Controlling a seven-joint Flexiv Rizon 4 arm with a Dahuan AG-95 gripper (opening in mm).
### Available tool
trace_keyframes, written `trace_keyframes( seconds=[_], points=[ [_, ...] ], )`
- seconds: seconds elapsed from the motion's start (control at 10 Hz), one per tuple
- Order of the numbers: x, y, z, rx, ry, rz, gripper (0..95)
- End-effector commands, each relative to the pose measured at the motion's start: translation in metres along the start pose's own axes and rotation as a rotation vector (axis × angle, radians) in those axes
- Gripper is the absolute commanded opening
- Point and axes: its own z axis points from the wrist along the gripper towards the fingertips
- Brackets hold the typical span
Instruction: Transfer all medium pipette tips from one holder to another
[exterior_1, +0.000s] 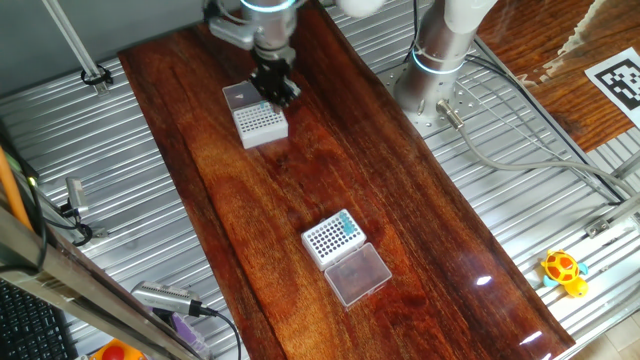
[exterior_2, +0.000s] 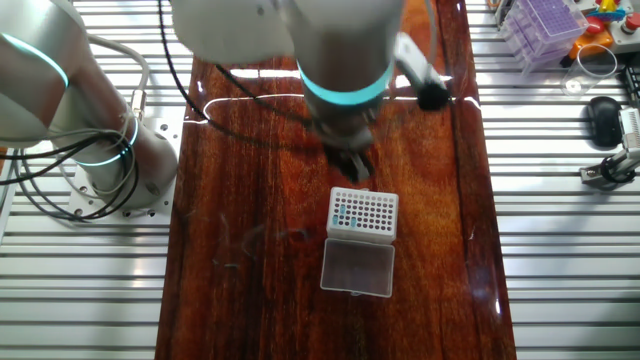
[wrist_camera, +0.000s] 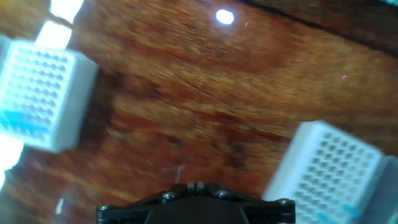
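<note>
Upright in their holes, the medium pipette tips (exterior_1: 348, 228) stand with their long axes vertical and narrow ends down in the rack, so from above they read only as a small cluster of teal-blue dots. They fill one corner of the white rack with bold dark holes (exterior_1: 331, 240), which sits mid-length on the dark wooden tabletop (exterior_1: 400, 200). The rest of its grid shows as open holes. Its clear boxy lid (exterior_1: 357, 273) lies flat just beside it, on the side away from the arm.

From the other fixed view the same teal patch (exterior_2: 343, 212) sits on the left part of that rack (exterior_2: 370, 215), with the lid (exterior_2: 358, 267) below it.

Well apart, toward the arm's end of the table, stands the white rack with fine grey dots (exterior_1: 262, 124), its frosted lid (exterior_1: 238, 96) touching one edge. A few teal tips show on it too.

The gripper (exterior_1: 277, 90) hangs over the wood just beside that rack and lid. Its fingers are dark and blurred in both fixed views, and the hand view is smeared, but they are closed together.
</note>
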Motion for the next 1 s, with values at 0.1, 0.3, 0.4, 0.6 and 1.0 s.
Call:
trace_keyframes(
  seconds=[0.1,0.3,0.4,0.6,1.0],
  points=[
    [0.006,-0.01,-0.006,0.006,0.008,-0.033,0.0],
    [0.004,-0.015,-0.004,0.01,0.013,-0.04,0.0],
    [0.004,-0.015,-0.002,0.012,0.014,-0.039,0.0],
    [0.005,-0.015,0.0,0.012,0.012,-0.046,19.0],
    [0.011,-0.012,0.004,0.011,0.002,-0.035,19.0]
  ],
)
